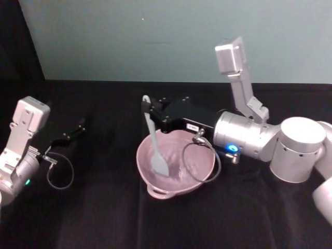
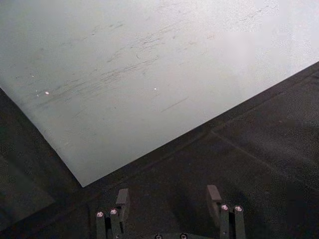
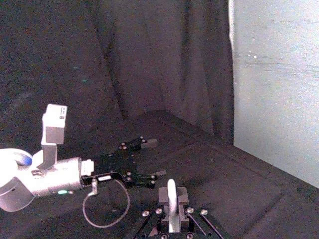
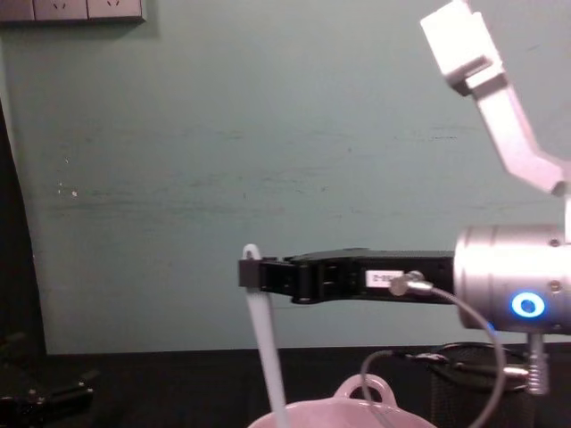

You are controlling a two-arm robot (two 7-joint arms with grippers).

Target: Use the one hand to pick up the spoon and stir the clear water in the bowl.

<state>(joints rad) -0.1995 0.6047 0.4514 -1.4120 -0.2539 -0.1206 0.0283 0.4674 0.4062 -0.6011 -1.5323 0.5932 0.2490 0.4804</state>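
As viewed from the head camera, the long slim white plastic spoon [image 1: 155, 149] stood almost upright and slightly tilted, its flat squarish head down inside the pale pink round bowl [image 1: 141, 167] and its holed handle end rising just above the jaws. The black slim two-finger right gripper [image 1: 148, 107], carried on a silver cylindrical wrist with a blue glowing ring, reached in from the robot's right at a level attitude and hung over the bowl's far left rim. Its jaws were clenched on the upper handle just below the hole, with the narrow white shaft pinched between the two pads and no gap visible on either side in the right wrist view. The chest view showed the handle dropping from the fingertips down in front of the bowl's far rim, near the small loop handle. Whether the spoon head touched the bowl's floor could not be determined, and the water itself could not be made out with certainty. The bowl sat on the black cloth-covered table [image 1: 104, 218]. The small dark left gripper [image 2: 168, 198] was parked low over the table at the robot's left, well apart from the bowl, with its jaws spread wide and holding nothing.
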